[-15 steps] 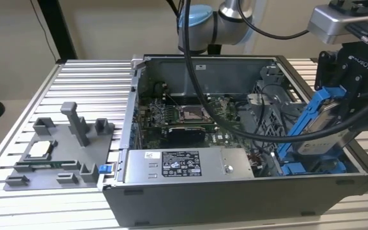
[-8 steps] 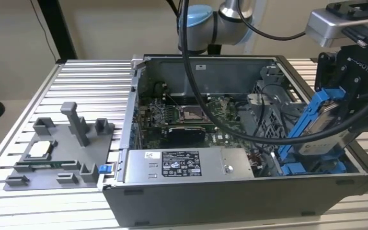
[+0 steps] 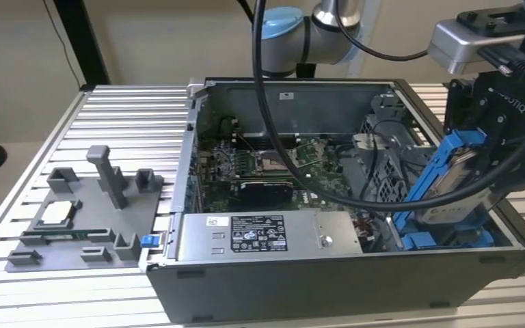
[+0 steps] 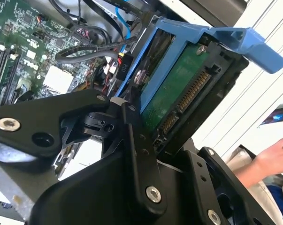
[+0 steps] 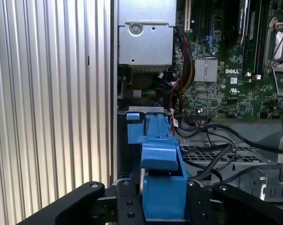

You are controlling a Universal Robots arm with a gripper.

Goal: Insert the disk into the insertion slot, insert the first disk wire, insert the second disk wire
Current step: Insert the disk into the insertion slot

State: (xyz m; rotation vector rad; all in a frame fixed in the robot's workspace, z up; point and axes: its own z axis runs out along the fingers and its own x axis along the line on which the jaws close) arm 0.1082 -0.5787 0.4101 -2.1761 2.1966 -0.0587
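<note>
Second wrist view showed the black gripper pinching the disk by the sides of its blue frame, the green circuit board and connector of the disk turned toward the camera. In the exterior view the gripper held the disk steeply tilted at the exterior view's right, its lower end down among the blue rails of the insertion slot in the near corner of the open computer case; whether it was seated there could not be told. Just beside the slot, black cables crossed a perforated metal cage in the first wrist view. Farther into the case lay the green motherboard, with a grey box bearing a sticker along the near wall. The case sat on a ribbed metal table, where a grey fixture stood right beside the case on the exterior view's left. A person's hand rested beyond the table's edge.
</note>
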